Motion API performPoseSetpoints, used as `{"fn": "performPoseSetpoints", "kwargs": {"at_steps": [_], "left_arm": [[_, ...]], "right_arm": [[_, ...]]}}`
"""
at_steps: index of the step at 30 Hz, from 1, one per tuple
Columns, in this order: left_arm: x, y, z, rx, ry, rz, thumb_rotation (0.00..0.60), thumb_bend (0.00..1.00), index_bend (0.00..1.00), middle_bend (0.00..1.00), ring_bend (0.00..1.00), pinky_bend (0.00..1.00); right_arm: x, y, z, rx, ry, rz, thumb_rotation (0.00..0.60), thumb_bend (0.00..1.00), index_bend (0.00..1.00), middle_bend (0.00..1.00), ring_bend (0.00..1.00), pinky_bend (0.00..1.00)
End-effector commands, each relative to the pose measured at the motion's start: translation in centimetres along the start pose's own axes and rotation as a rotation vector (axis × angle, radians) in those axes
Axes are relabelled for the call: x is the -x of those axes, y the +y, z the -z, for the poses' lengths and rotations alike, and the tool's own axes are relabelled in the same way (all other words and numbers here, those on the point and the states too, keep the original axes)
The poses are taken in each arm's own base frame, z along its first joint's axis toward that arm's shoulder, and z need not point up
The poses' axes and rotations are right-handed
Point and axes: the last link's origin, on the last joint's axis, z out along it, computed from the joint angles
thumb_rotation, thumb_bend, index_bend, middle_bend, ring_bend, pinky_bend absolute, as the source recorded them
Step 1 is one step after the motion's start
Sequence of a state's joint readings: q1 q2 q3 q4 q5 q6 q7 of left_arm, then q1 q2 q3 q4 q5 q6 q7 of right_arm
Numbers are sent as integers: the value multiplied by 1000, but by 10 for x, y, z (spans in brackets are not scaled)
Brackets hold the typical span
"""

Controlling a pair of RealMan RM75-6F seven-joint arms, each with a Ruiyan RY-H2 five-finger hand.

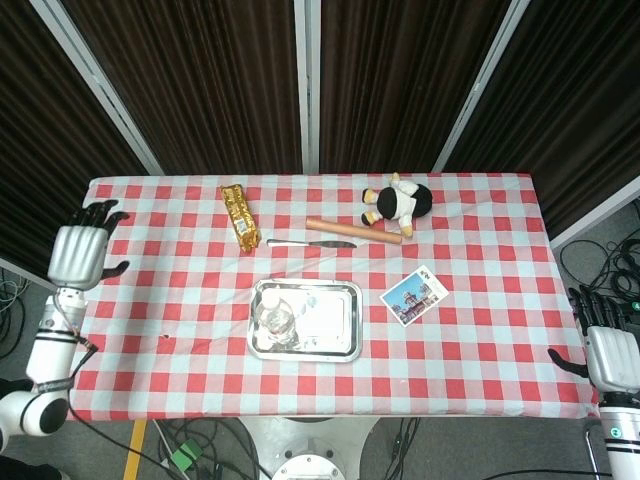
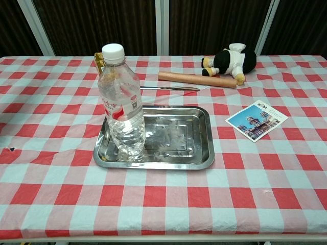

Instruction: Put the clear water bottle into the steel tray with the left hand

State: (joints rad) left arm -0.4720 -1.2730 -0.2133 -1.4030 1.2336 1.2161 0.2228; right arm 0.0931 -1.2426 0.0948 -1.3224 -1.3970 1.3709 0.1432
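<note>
The clear water bottle [image 2: 122, 104] with a white cap stands upright in the left end of the steel tray [image 2: 184, 150]; from above the bottle [image 1: 277, 320] shows in the tray [image 1: 335, 320] near the table's front. My left hand [image 1: 77, 253] hangs off the table's left edge, fingers apart, holding nothing, far from the bottle. My right hand [image 1: 610, 353] sits past the table's right front corner, fingers apart and empty. Neither hand shows in the chest view.
On the red-checked cloth lie a gold snack packet [image 1: 237, 215], a knife [image 1: 310, 243], a wooden rolling pin [image 1: 352, 231], a black-and-white plush toy [image 1: 397, 203] and a postcard [image 1: 413, 295]. Dark curtains stand behind the table.
</note>
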Motion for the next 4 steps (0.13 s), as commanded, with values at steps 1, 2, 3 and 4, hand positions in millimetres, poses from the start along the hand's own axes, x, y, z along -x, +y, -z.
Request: {"fn": "performPoseSetpoints", "kwargs": {"at_steps": [1, 2, 3, 4], "left_arm": [[14, -12, 29, -23, -67, -36, 600, 78, 321, 244, 183, 227], [16, -12, 32, -28, -74, -32, 600, 67, 321, 244, 183, 227], [19, -11, 34, -32, -78, -23, 600, 59, 321, 244, 183, 227], [21, -11, 36, -37, -84, -10, 600, 57, 321, 244, 183, 226]], "right_arm": [[0, 1, -1, 4, -4, -3, 600, 101, 64, 23, 0, 0], [1, 1, -1, 5, -8, -4, 600, 101, 64, 23, 0, 0], [1, 1, -1, 5, -11, -3, 600, 100, 64, 23, 0, 0], [2, 1, -1, 3, -12, 0, 600, 100, 64, 23, 0, 0]]}}
